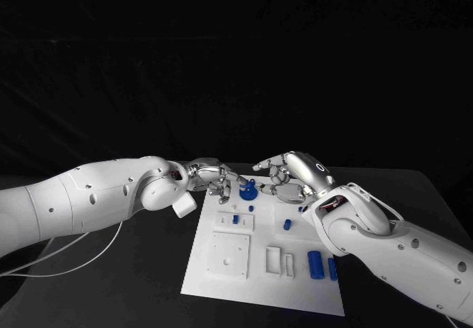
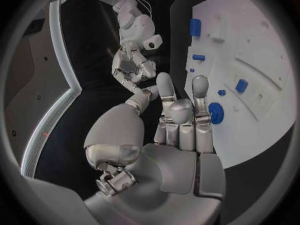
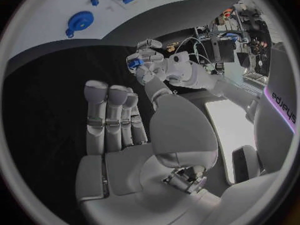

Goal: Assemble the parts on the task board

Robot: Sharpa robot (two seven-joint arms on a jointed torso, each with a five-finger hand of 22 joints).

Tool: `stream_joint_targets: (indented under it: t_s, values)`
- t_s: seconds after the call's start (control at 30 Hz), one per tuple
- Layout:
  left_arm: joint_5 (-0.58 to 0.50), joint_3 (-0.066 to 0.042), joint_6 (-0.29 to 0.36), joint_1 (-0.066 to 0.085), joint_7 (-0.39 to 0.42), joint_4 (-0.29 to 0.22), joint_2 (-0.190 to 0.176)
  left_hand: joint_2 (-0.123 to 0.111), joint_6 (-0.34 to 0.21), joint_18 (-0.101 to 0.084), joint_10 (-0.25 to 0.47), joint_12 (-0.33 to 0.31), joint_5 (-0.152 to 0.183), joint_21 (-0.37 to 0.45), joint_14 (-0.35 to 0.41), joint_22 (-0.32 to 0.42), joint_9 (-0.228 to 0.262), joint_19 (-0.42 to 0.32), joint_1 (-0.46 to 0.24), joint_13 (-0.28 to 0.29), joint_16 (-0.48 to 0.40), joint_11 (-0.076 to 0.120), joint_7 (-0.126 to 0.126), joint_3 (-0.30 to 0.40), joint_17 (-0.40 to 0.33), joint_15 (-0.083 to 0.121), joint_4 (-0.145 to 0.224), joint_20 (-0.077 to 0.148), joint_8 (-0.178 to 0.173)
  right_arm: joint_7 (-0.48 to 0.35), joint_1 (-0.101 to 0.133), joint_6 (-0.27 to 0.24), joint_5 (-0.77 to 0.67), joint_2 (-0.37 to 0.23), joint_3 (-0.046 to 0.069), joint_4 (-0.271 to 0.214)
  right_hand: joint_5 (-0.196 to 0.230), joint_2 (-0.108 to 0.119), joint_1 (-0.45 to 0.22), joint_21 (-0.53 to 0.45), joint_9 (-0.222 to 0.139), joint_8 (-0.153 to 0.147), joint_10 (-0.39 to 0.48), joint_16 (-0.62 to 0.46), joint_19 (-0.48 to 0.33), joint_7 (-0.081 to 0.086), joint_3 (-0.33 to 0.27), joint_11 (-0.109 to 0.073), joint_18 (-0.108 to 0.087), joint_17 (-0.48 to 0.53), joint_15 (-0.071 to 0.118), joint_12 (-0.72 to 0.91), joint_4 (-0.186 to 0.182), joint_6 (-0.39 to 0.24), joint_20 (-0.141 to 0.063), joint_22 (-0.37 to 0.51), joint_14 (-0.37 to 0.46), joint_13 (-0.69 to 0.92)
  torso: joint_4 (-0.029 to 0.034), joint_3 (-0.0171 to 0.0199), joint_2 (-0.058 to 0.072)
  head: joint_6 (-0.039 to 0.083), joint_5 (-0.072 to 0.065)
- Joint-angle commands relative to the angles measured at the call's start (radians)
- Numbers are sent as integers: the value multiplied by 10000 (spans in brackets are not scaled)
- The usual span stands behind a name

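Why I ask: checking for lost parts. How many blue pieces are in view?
8: on the board a gear, four small pieces, two cylinders near its front; one piece in the left hand. Others may be hidden.

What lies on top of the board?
On the board: a blue gear at its far end and a blue cylinder near its right edge. The left hand, holding a part, and right hand hide its far edge.

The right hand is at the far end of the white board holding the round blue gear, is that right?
No. The right hand holds nothing; the right wrist view shows the round blue gear lying on the white board, clear of its fingers.
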State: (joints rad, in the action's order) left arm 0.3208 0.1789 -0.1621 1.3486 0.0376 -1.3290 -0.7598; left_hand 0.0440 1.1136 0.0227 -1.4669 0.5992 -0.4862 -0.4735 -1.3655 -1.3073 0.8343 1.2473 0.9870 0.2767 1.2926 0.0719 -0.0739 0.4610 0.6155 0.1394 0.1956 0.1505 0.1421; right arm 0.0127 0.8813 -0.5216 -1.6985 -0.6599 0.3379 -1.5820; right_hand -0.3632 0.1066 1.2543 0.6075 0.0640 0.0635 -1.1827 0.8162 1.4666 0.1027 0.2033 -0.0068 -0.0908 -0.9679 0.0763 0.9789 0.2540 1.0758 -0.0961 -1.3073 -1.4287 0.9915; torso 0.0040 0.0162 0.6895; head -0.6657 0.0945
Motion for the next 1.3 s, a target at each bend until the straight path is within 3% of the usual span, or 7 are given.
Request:
stream_joint_targets:
  t_s: [0.03,0.17,0.33,0.67,0.97,1.3]
  values:
    - [162,-2,21,1,42,-49,32,-89,954,-105,-420,111,126,27,-52,-173,1911,29,217,30,37,62,918,381,52,15,236,73,-83,75,0,326,-115,51,-77,31,41,-22,106,-74,-10,-16,-35,-57,321,6,-104,18,-99,12,-28,-67,-6,-80,46,-680,-41,-10,0,-3,1,-18,4]
    - [225,0,-11,1,51,-71,40,-201,990,-98,-427,67,202,51,-34,-182,2003,36,370,4,-4,61,909,405,-14,1,23,59,-232,57,4,616,19,132,-181,102,16,-55,124,-128,-10,-17,-9,-71,312,4,-305,21,-101,16,-36,-72,-52,-89,54,-677,-18,-7,0,-5,0,-30,-4]
    - [331,0,-65,0,48,-89,51,-325,940,-98,-421,8,304,71,3,-184,2089,24,620,5,-46,56,892,390,-100,-9,-296,46,-274,42,7,760,135,217,-229,169,-23,-96,116,-140,-9,-14,6,-72,323,10,-492,28,-103,18,-40,-78,-104,-120,59,-680,-12,-10,4,-1,0,-41,-7]
    - [603,0,-324,0,57,-132,72,-432,961,-96,-424,19,429,91,11,-181,2129,6,753,24,-18,49,900,322,-50,-25,-438,27,-284,31,20,809,210,313,-250,264,-36,-159,42,-215,-10,-18,7,-64,347,-1,-791,28,-108,20,-45,-59,-511,-127,64,-668,-21,1,-1,-1,-1,-41,-6]
    - [667,0,-354,0,89,-152,81,-456,961,-95,-422,10,459,102,18,-181,2124,3,820,22,-18,47,898,282,-50,-30,-516,20,-302,19,32,887,292,363,-260,350,-38,-211,-16,-197,-6,-18,-1,-32,364,-55,-715,-3,-94,-2,-25,-10,-803,102,49,-678,-32,44,-8,-2,2,-56,-8]
    - [641,0,-257,0,118,-131,76,-468,946,-91,-418,-3,482,115,33,-180,2131,6,852,19,-37,42,894,282,-84,-34,-586,14,-313,22,34,998,328,359,-274,422,-44,-200,-15,-197,-3,-15,-15,-25,360,-95,-619,-24,-78,-10,-10,11,-882,262,35,-680,-32,66,-11,6,0,-91,-15]
